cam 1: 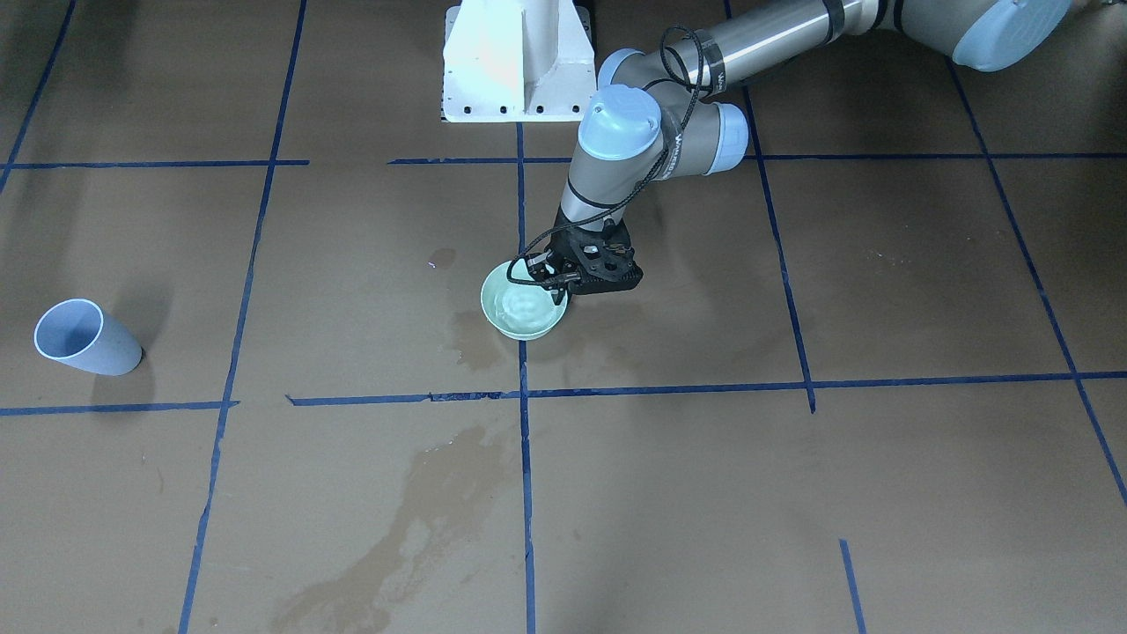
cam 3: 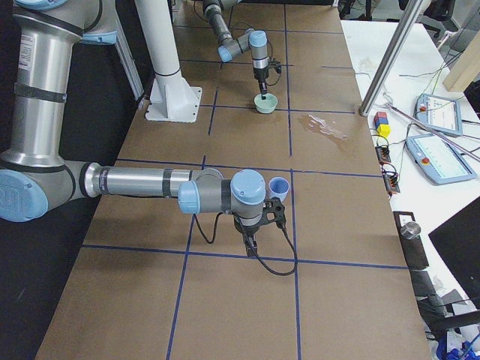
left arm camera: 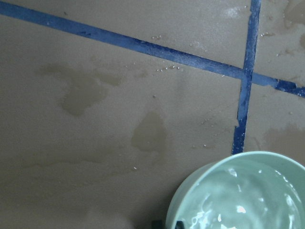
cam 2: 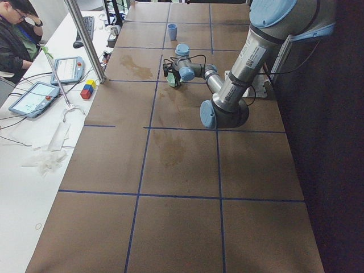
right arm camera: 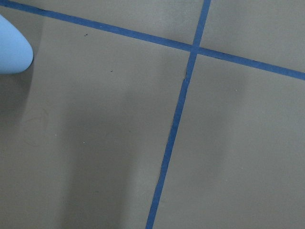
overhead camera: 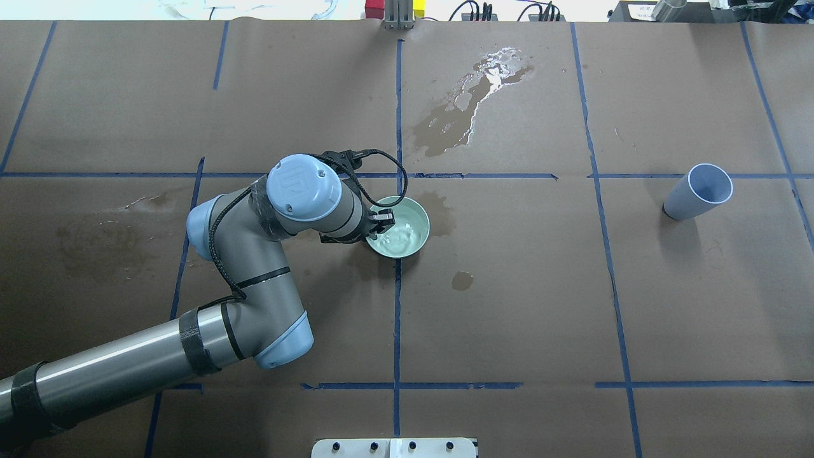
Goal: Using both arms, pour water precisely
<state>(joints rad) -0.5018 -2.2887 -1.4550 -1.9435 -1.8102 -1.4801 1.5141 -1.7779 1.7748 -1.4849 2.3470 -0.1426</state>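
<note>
Where blue tape lines cross, mid-frame overhead: mint-green bowl, upright on the brown counter.
Water: inside the bowl, clear, rippled and glinting.
Left arm: enters from lower left of the overhead frame, wrist bent down at the bowl.
Left end effector: fingers clamped on the bowl's rim, on its left side in the overhead frame.
Cup: pale blue, mouth up, right of the overhead frame, well apart from the bowl.
Right arm: near and large in the right-side view, wrist just beside the cup.
Right end effector: cannot tell whether apart or together.
Spills: glinting wet patch, upper centre overhead; darker stains near the bowl.
</note>
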